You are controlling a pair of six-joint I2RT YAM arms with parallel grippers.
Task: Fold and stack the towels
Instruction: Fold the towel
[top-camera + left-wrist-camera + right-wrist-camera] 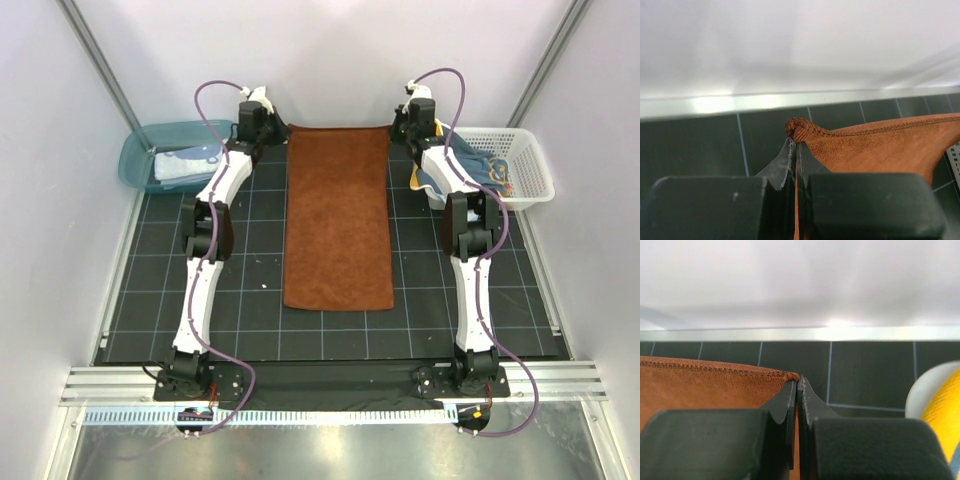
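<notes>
A rust-brown terry towel (338, 215) lies spread lengthwise down the middle of the black grid mat. My left gripper (274, 128) is shut on its far left corner, which shows bunched at my fingertips in the left wrist view (800, 131). My right gripper (397, 126) is shut on its far right corner, seen in the right wrist view (790, 376). A pale blue/white towel (185, 165) lies in the teal tub. Navy, yellow and teal towels (480, 165) lie in the white lattice basket.
The teal plastic tub (137, 152) stands at the far left, off the mat's corner. The white lattice basket (531, 168) stands at the far right. White walls close in the back and both sides. A metal rail (330, 385) runs along the near edge.
</notes>
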